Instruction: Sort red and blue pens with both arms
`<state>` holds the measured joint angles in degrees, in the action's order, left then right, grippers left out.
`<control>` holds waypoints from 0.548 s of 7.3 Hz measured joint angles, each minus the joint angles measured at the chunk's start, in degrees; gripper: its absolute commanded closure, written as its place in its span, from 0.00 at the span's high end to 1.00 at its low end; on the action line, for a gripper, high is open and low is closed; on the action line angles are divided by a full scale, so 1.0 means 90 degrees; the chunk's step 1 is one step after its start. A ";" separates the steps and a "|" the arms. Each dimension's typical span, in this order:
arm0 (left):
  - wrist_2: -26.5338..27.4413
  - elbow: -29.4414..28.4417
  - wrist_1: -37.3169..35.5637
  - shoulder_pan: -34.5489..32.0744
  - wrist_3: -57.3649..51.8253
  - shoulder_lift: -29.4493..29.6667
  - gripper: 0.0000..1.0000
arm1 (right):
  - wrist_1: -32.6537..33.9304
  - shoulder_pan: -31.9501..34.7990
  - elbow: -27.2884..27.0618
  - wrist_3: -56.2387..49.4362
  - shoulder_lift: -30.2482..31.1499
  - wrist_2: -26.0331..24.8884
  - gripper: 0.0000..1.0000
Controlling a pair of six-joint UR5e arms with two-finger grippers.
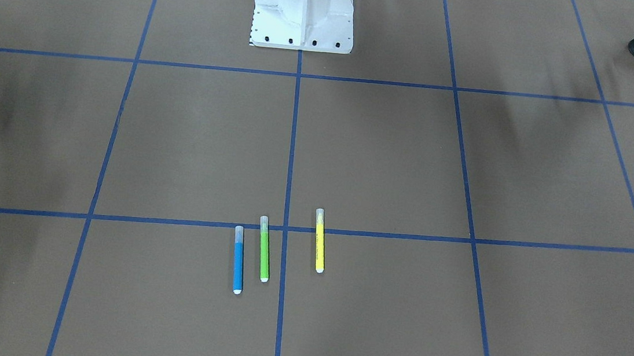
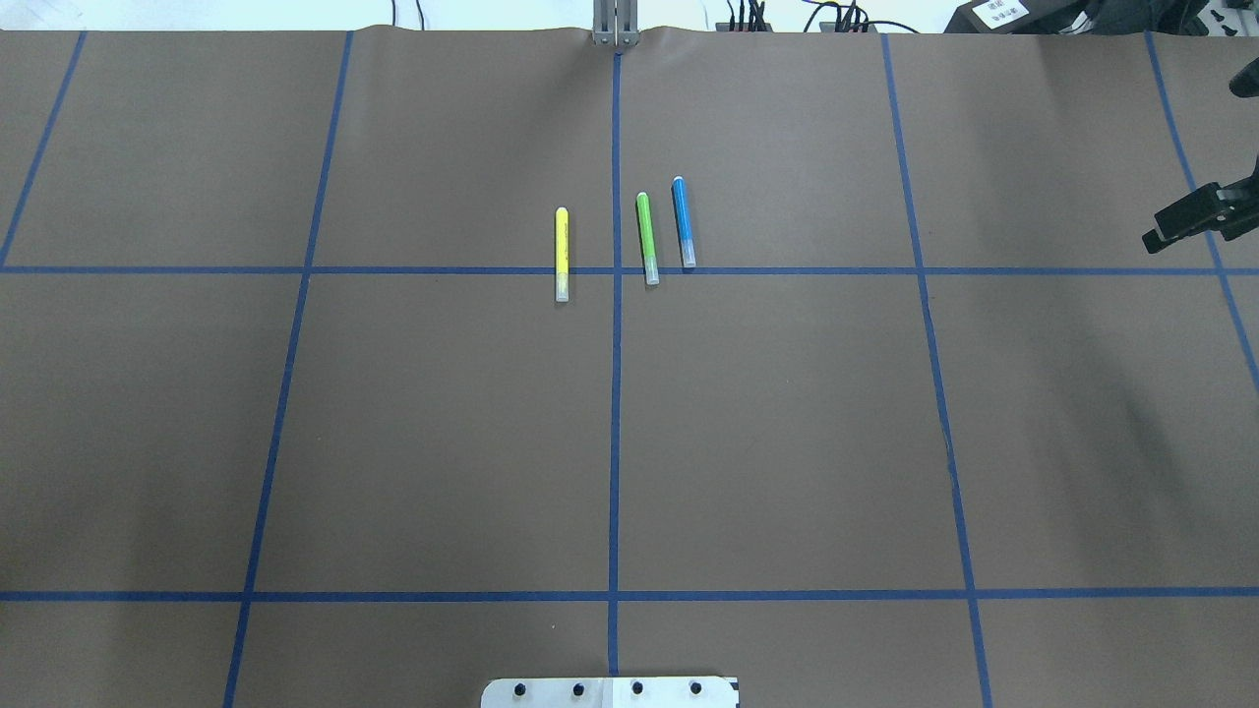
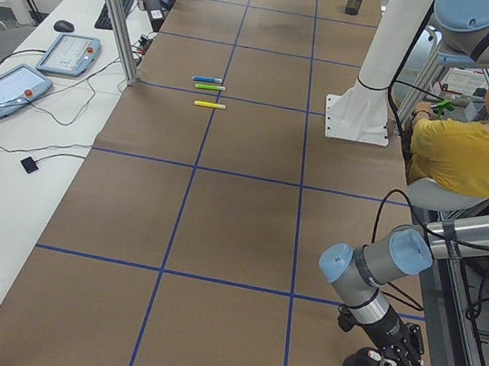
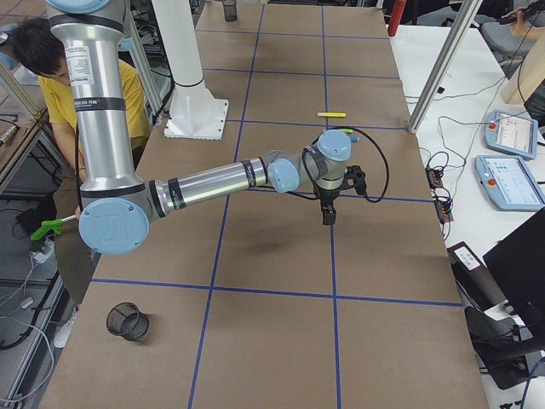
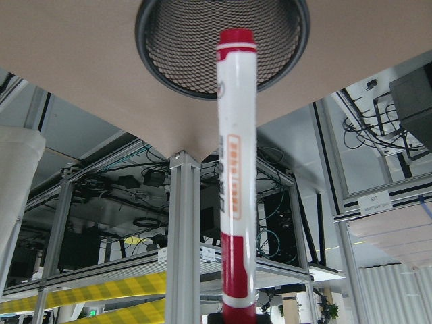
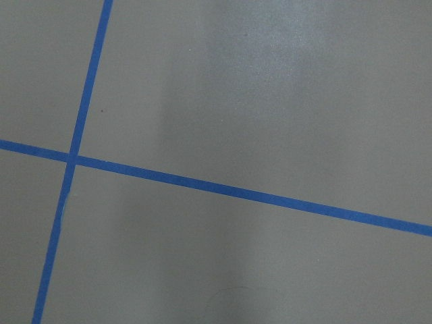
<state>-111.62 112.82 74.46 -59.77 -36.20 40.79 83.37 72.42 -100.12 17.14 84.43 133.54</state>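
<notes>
The red pen (image 5: 236,169), white-barrelled with a red cap and label, is held in my left gripper (image 3: 401,365), which is shut on it. Its capped end points at the mouth of a black mesh cup (image 5: 223,40) near the table's left end. The blue pen (image 2: 683,221) lies flat at the far middle of the table, beside a lime-green marker (image 2: 646,239). My right gripper (image 2: 1185,221) hovers above the table far to the right of the blue pen. Its fingers are not clear enough to judge.
A yellow marker (image 2: 562,254) lies left of the green one. The white pedestal (image 1: 304,8) stands at the robot's side of the table. A second mesh cup (image 4: 126,321) sits at the right end. A person in a yellow shirt (image 3: 469,157) sits behind the robot.
</notes>
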 measured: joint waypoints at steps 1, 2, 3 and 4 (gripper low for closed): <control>-0.0027 -0.0086 0.0014 0.0000 0.0000 0.0001 0.00 | 0.0003 -0.0003 0.0001 0.0000 0.0005 -0.0002 0.99; -0.0037 -0.0162 0.0055 -0.0001 0.0001 0.0008 0.00 | 0.0003 -0.0006 0.0001 0.0000 0.0010 -0.0003 0.99; -0.0050 -0.0278 0.0150 -0.0003 0.0005 0.0042 0.00 | 0.0004 -0.0008 0.0001 0.0000 0.0011 -0.0003 0.99; -0.0116 -0.0444 0.0263 -0.0002 0.0008 0.0126 0.00 | 0.0004 -0.0009 0.0001 0.0002 0.0013 -0.0003 0.99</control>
<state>-112.67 108.82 76.83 -59.79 -36.13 41.92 83.41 72.34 -100.11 17.16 84.55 133.51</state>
